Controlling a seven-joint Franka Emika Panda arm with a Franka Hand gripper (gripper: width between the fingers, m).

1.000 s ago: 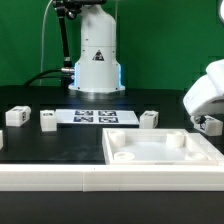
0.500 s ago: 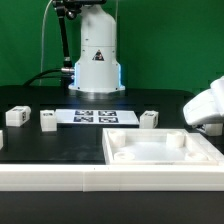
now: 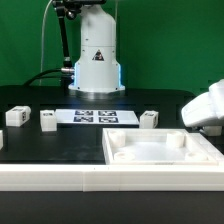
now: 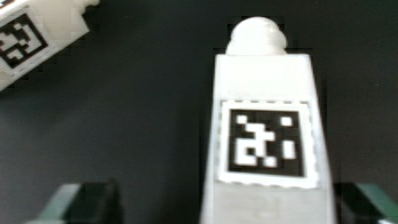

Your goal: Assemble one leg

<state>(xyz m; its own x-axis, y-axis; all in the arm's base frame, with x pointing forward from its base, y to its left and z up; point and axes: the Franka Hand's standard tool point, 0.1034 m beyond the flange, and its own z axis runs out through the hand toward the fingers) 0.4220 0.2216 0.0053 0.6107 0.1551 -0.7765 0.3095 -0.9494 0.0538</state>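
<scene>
In the wrist view a white leg (image 4: pixel 267 120) with a black-and-white tag lies lengthwise on the dark table, its rounded peg end pointing away from me. My gripper (image 4: pixel 228 205) is open. Its two fingers stand on either side of the leg's near end, with a wide gap on the left and almost none on the right. A second leg (image 4: pixel 39 40) lies at the corner of that view. In the exterior view my gripper's white hand (image 3: pixel 205 105) is at the far right, behind the white tabletop (image 3: pixel 160 150), and hides the leg below it. Three more legs (image 3: pixel 17 116) (image 3: pixel 47 119) (image 3: pixel 148 119) stand in a row.
The marker board (image 3: pixel 95 116) lies flat between the legs, in front of the robot base (image 3: pixel 96 60). The tabletop has raised rims and corner sockets and fills the exterior view's front right. A white ledge (image 3: pixel 60 178) runs along the front.
The white hand has shifted down in the exterior view since a second ago. It has hardly moved in the last half second. The legs and tabletop have not moved.
</scene>
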